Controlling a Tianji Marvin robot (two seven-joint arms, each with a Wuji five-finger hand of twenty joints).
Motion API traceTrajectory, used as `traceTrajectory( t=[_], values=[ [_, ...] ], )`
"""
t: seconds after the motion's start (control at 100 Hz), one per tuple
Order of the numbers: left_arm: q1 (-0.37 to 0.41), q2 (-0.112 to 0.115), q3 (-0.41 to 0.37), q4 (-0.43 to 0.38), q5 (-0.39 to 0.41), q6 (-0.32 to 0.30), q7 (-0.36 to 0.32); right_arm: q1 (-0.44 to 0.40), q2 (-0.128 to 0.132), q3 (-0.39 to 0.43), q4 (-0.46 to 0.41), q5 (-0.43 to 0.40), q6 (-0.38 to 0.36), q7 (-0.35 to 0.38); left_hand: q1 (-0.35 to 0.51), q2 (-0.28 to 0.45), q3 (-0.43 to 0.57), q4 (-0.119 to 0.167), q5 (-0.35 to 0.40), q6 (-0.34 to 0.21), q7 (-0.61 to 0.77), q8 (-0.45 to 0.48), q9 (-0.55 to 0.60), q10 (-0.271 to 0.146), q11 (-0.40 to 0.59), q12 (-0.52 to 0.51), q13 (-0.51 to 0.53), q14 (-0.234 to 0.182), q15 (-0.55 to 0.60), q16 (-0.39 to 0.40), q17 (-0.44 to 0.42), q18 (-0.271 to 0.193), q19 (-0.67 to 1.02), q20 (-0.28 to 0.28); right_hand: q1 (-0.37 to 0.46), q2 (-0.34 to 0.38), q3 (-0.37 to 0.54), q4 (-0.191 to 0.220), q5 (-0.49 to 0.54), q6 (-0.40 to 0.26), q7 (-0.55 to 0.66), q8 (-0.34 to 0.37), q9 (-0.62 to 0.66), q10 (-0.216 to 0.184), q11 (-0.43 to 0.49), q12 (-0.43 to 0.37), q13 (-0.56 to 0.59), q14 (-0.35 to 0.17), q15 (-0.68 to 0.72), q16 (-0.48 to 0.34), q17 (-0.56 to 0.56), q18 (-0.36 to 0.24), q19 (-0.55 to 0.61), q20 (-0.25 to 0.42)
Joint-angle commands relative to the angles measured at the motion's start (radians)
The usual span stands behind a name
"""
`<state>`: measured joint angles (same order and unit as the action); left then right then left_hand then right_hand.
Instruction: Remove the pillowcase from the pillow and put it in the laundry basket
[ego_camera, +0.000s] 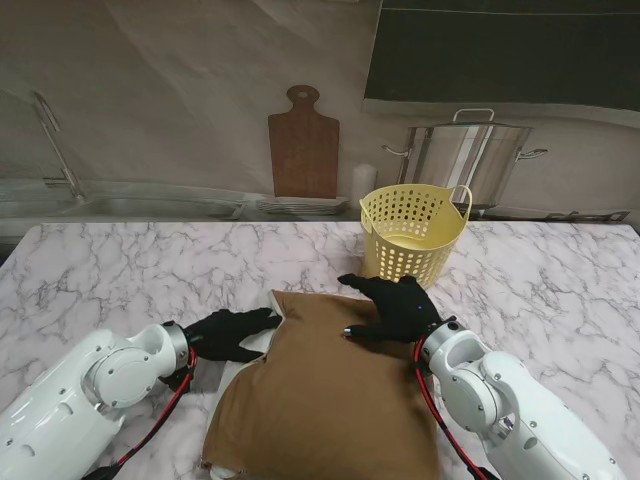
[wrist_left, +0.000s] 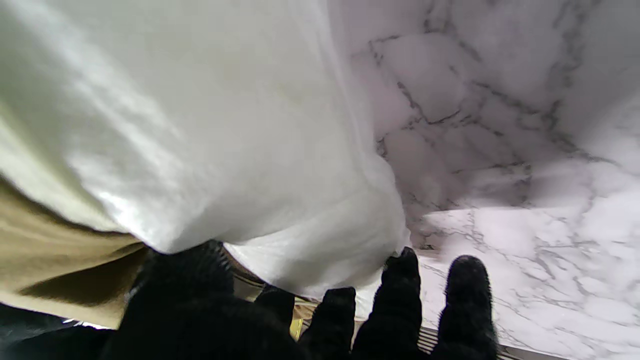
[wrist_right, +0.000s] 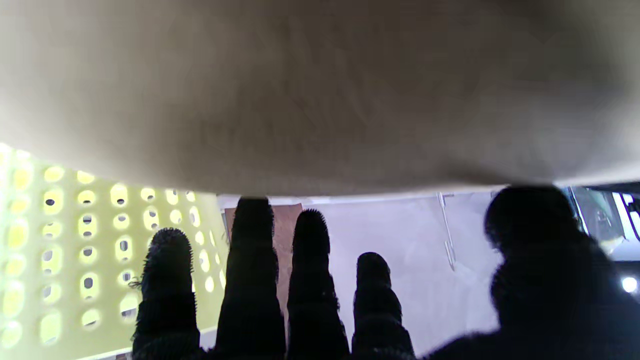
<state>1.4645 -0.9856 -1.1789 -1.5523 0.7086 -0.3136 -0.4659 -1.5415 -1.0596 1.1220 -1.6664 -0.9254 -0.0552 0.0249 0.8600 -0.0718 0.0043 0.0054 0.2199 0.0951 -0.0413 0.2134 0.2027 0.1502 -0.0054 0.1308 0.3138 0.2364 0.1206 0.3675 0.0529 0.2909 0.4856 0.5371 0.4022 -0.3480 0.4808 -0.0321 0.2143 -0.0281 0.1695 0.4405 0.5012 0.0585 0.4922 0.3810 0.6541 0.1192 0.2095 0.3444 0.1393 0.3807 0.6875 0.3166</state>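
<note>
Item under work: the brown fabric pillowcase (ego_camera: 325, 395) is lying on the white marble table (ego_camera: 120, 270), still covering most of the white pillow (wrist_left: 210, 140); white is showing at its far-left corner and near-left edge.
Destination: the yellow perforated plastic laundry basket (ego_camera: 412, 232) is standing upright just beyond the far-right corner of the pillowcase.
Left hand: the black-gloved left hand (ego_camera: 228, 333) is reaching at the far-left corner, where the pillow is exposed; its fingers (wrist_left: 400, 285) are lying spread along the white fabric, and I cannot tell whether they are gripping anything.
Right hand: the black-gloved right hand (ego_camera: 398, 308) is moving over the far-right part of the pillowcase, fingers (wrist_right: 252, 260) extended and apart, not pinching.
Step in hand (judged): separating the case from the pillow at the open corner.
Method advised: the left hand should be pinning white pillow only, while the right is gathering a fold of brown cloth and drawing it away from the opening.
Risk: the right hand could be trapping both layers together, so the pillow could be dragging along.
</note>
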Motion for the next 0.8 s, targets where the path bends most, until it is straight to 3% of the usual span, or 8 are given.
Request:
traceTrajectory(
  t=[0.0, 0.12, 0.15, 0.2, 0.29, 0.51, 0.64, 0.79],
  values=[
    [0.017, 0.004, 0.013, 0.009, 0.008, -0.008, -0.034, 0.004, -0.001, -0.014, 0.035, -0.018, 0.009, 0.006, -0.007, -0.126, -0.027, -0.019, 0.011, -0.033, 0.037, 0.002, -0.022, -0.045, 0.005, 0.006, -0.009, -0.022, 0.005, -0.011, 0.001, -0.006, -0.12, 0.015, 0.079, -0.046, -0.004, -0.013, 0.03, -0.069, 0.016, 0.032, 0.061, -0.039, 0.082, 0.068, 0.056, -0.036, 0.051, 0.05, 0.004, 0.037, 0.015, 0.015],
    [0.015, 0.005, 0.017, 0.009, 0.015, -0.006, -0.039, 0.011, 0.001, -0.032, 0.073, -0.059, 0.018, -0.026, -0.01, -0.127, -0.028, -0.019, 0.011, -0.032, 0.037, 0.002, -0.022, -0.045, 0.005, 0.006, -0.009, -0.022, 0.005, -0.011, 0.002, -0.006, -0.127, 0.019, 0.261, -0.024, -0.046, 0.013, 0.233, -0.185, 0.2, 0.069, 0.224, -0.102, 0.225, 0.22, 0.109, -0.065, 0.089, 0.087, 0.008, 0.051, 0.025, -0.014],
    [0.013, 0.005, 0.019, 0.01, 0.018, -0.005, -0.04, 0.01, 0.001, -0.031, 0.082, -0.058, 0.017, -0.037, -0.011, -0.127, -0.027, -0.019, 0.011, -0.033, 0.037, 0.002, -0.021, -0.046, 0.005, 0.006, -0.008, -0.021, 0.005, -0.011, 0.003, -0.006, -0.128, 0.019, 0.27, -0.033, 0.027, 0.006, 0.301, -0.214, 0.278, 0.079, 0.262, -0.113, 0.25, 0.277, 0.121, -0.072, 0.099, 0.092, 0.01, 0.05, 0.033, -0.028],
    [0.01, 0.006, 0.022, 0.011, 0.02, -0.004, -0.044, 0.003, 0.0, -0.027, 0.086, -0.055, 0.023, -0.042, -0.013, -0.127, -0.028, -0.019, 0.011, -0.033, 0.037, 0.002, -0.022, -0.044, 0.005, 0.006, -0.009, -0.022, 0.005, -0.011, 0.003, -0.006, -0.131, 0.021, 0.288, -0.099, 0.188, -0.068, 0.365, -0.265, 0.51, -0.031, 0.345, -0.123, 0.261, 0.401, 0.147, -0.08, 0.119, 0.103, 0.008, 0.052, 0.048, -0.062],
    [0.007, 0.007, 0.027, 0.011, 0.019, -0.002, -0.05, -0.015, 0.0, -0.009, 0.092, -0.06, 0.025, -0.055, -0.013, -0.125, -0.027, -0.018, 0.01, -0.033, 0.037, 0.002, -0.023, -0.045, 0.005, 0.006, -0.01, -0.022, 0.004, -0.012, 0.004, -0.007, -0.135, 0.023, 0.332, -0.115, 0.302, -0.1, 0.482, -0.3, 0.706, -0.08, 0.481, -0.156, 0.323, 0.468, 0.23, -0.114, 0.19, 0.145, 0.024, 0.053, 0.061, -0.073],
    [0.006, 0.008, 0.033, 0.007, 0.018, 0.0, -0.057, -0.074, 0.003, 0.057, 0.076, -0.092, 0.037, -0.055, -0.017, -0.123, -0.027, -0.019, 0.009, -0.033, 0.037, 0.002, -0.024, -0.046, 0.005, 0.006, -0.012, -0.022, 0.003, -0.012, 0.003, -0.007, -0.146, 0.029, 0.367, -0.119, 0.398, -0.108, 0.593, -0.297, 0.788, 0.022, 0.547, -0.109, 0.429, 0.526, 0.361, -0.127, 0.372, 0.249, 0.136, 0.047, 0.186, -0.011],
    [0.005, 0.01, 0.033, 0.006, 0.016, 0.0, -0.067, -0.114, 0.004, 0.103, 0.061, -0.108, 0.047, -0.056, -0.018, -0.121, -0.027, -0.019, 0.009, -0.034, 0.037, 0.002, -0.025, -0.046, 0.004, 0.006, -0.013, -0.023, 0.003, -0.013, 0.004, -0.006, -0.153, 0.031, 0.391, -0.104, 0.423, -0.108, 0.616, -0.28, 0.774, 0.124, 0.545, -0.078, 0.459, 0.567, 0.367, -0.107, 0.44, 0.287, 0.196, 0.017, 0.254, 0.042],
    [0.005, 0.013, 0.032, 0.006, 0.015, 0.003, -0.083, -0.16, 0.005, 0.153, 0.042, -0.128, 0.053, -0.057, -0.02, -0.12, -0.028, -0.019, 0.008, -0.034, 0.037, 0.003, -0.026, -0.047, 0.004, 0.006, -0.017, -0.023, 0.001, -0.014, 0.004, -0.005, -0.16, 0.034, 0.407, -0.098, 0.432, -0.11, 0.627, -0.262, 0.772, 0.157, 0.545, -0.061, 0.47, 0.579, 0.364, -0.096, 0.465, 0.302, 0.249, -0.039, 0.299, 0.063]
  ],
)
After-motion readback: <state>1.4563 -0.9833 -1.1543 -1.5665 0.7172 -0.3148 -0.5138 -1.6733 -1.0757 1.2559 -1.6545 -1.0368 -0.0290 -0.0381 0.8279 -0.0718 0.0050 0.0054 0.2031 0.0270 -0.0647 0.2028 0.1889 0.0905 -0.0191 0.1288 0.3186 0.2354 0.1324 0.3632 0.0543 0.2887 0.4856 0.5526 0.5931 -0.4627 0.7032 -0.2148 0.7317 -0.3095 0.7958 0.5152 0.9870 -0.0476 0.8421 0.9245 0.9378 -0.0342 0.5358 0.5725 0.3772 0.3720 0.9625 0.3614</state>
